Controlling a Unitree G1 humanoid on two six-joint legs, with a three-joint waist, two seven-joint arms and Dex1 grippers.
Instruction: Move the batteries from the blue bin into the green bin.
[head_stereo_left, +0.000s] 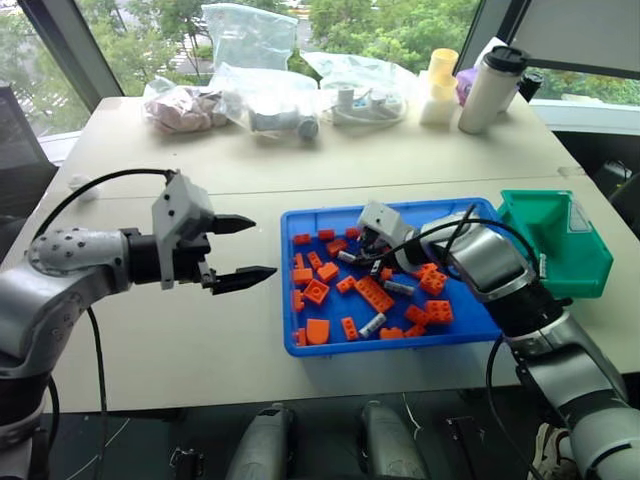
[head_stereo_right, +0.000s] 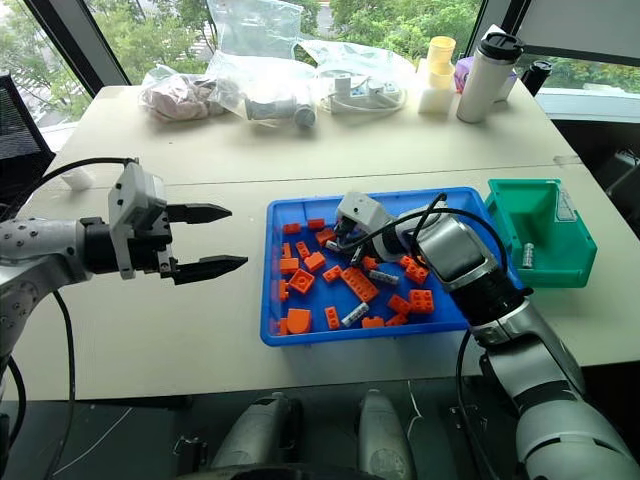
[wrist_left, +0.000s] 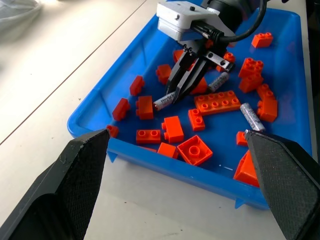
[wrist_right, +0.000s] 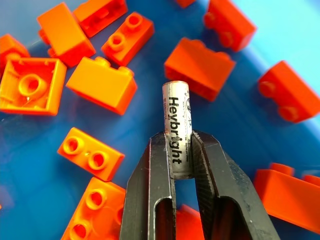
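Note:
My right gripper (wrist_right: 178, 145) is shut on a silver battery (wrist_right: 177, 125) printed with dark lettering, holding it just above the floor of the blue bin (head_stereo_left: 290, 300) among orange bricks. The left wrist view shows that battery (wrist_left: 165, 102) at the tips of the right gripper's fingers. Two more batteries (head_stereo_left: 398, 287) (head_stereo_left: 372, 325) lie loose in the blue bin. The green bin (head_stereo_left: 560, 265) stands just right of the blue bin, with one battery (head_stereo_right: 528, 255) inside. My left gripper (head_stereo_left: 262, 247) is open and empty, held above the table left of the blue bin.
Several orange toy bricks (head_stereo_left: 375, 295) are scattered across the blue bin. At the table's far edge lie clear plastic bags (head_stereo_left: 265, 100), a white tumbler with a dark lid (head_stereo_left: 492, 88) and a yellow cup (head_stereo_left: 441, 68). A black cable loops over my right forearm.

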